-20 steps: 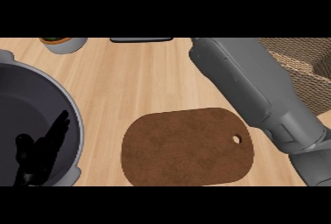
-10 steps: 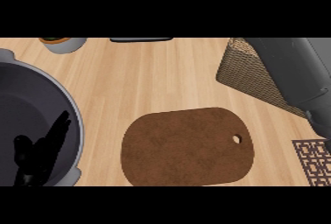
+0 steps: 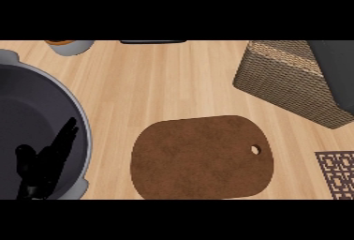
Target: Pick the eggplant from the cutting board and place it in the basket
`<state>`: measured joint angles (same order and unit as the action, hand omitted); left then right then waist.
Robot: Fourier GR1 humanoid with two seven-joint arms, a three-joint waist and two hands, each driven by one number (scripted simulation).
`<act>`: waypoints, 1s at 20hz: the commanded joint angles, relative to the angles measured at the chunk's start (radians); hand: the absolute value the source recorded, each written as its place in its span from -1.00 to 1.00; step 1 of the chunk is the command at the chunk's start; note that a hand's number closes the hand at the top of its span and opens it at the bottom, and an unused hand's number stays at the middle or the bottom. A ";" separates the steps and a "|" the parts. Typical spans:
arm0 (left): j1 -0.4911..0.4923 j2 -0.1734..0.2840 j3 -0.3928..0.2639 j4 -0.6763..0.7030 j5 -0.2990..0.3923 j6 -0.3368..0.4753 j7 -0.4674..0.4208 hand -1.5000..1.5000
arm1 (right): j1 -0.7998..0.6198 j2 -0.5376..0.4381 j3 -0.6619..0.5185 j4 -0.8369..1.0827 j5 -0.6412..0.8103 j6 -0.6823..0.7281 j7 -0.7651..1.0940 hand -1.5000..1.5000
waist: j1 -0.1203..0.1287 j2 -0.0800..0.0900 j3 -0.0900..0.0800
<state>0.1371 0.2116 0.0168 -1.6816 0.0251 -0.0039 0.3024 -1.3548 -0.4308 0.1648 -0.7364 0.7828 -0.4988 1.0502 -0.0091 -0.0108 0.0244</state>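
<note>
Eggplant: not to be seen anywhere in the head view; most likely carried by the right hand, which is itself out of sight, though that is a judgement only.
Cutting board: brown, rounded, lying flat on the wooden desk with nothing on it; its hanging hole faces the right side.
Basket: woven, standing at upper right, well apart from the board's far corner; only its slanted wall and rim show, the inside hidden.
Right arm: a grey forearm crosses over the basket's right part and runs off the view's edge; the right hand does not show, so whether its fingers are spread or curled cannot be told.
Left hand: black, at lower left above the large dark pot, fingers straight and relaxed, pinching nothing; it reads as resting.
Step in hand: judged to be the carry and release over the basket.
How to do it well: bring the hand squarely above the basket's opening, not its sloping wall; lower until the eggplant sits below the rim, then let go, so it cannot roll out onto the desk.
Risk: releasing too near the rim could tip the eggplant outward.
Also in view: patterned trivet at lower right; small plant pot at top left.
</note>
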 commanded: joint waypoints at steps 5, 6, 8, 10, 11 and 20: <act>0.064 -0.012 0.012 0.146 0.028 -0.024 0.020 0.00 | 0.082 -0.035 -0.079 0.029 -0.054 -0.039 -0.047 1.00 | 0.015 0.019 -0.025; 0.075 -0.044 -0.034 0.115 0.002 -0.001 0.037 0.00 | 0.122 -0.050 -0.102 0.035 -0.074 -0.073 -0.097 1.00 | 0.018 0.021 -0.024; 0.055 -0.021 -0.003 0.136 0.028 -0.024 0.023 0.00 | 0.152 -0.062 -0.149 0.022 -0.130 -0.081 -0.155 1.00 | 0.016 0.023 -0.024; 0.044 -0.021 -0.005 0.146 0.009 -0.008 0.024 0.00 | 0.150 -0.051 -0.193 -0.002 -0.161 -0.126 -0.150 1.00 | 0.013 0.021 -0.024; 0.069 -0.047 -0.012 0.167 0.003 0.009 -0.013 0.00 | 0.214 -0.032 -0.191 -0.024 -0.169 -0.149 -0.175 1.00 | 0.003 0.019 -0.024; 0.029 -0.041 -0.020 0.158 0.005 -0.002 0.037 0.00 | 0.325 -0.018 -0.241 -0.019 -0.224 -0.192 -0.334 1.00 | 0.010 0.021 -0.024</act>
<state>0.1314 0.1967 -0.0072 -1.6688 0.0017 0.0056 0.2773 -1.0740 -0.4705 -0.0672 -0.7527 0.5714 -0.6539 0.7597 0.0043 -0.0059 0.0291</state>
